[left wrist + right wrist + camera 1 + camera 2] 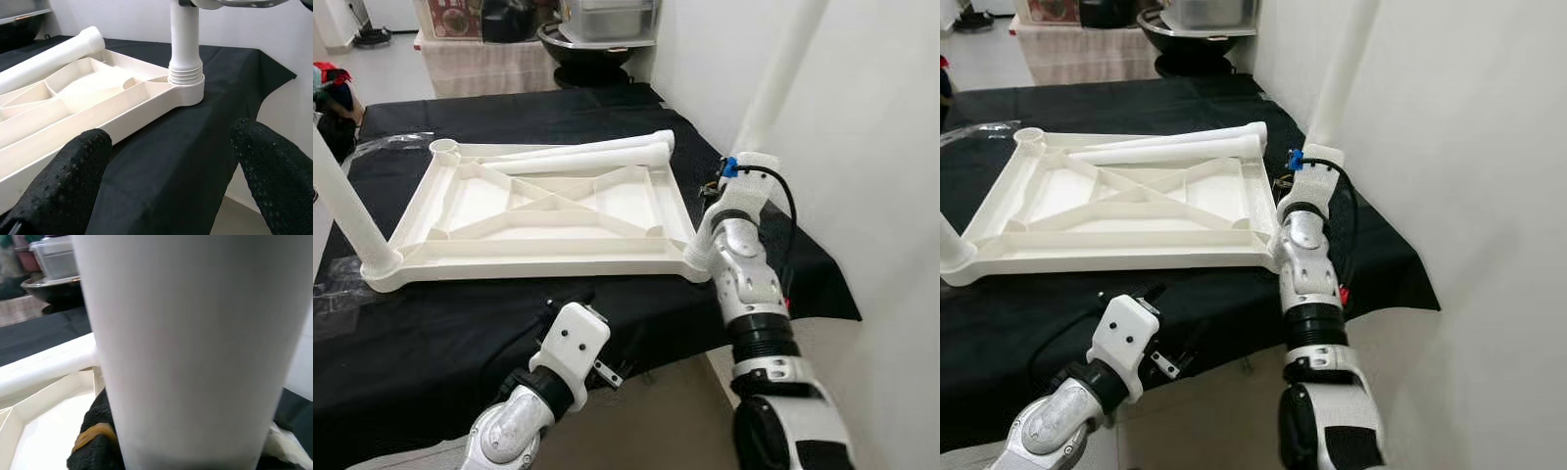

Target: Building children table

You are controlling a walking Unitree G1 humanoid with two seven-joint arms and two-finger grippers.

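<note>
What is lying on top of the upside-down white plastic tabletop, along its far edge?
Two loose white plastic table legs lie side by side on the far edge of the white tabletop. The far right corner under their ends is covered, so its socket cannot be seen.

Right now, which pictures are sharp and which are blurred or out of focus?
Both eye views: sharp, evenly lit; tabletop clear. Left wrist view: leg sharp, near fingers soft. Right wrist view: leg too close, blurred, washed out.
</note>
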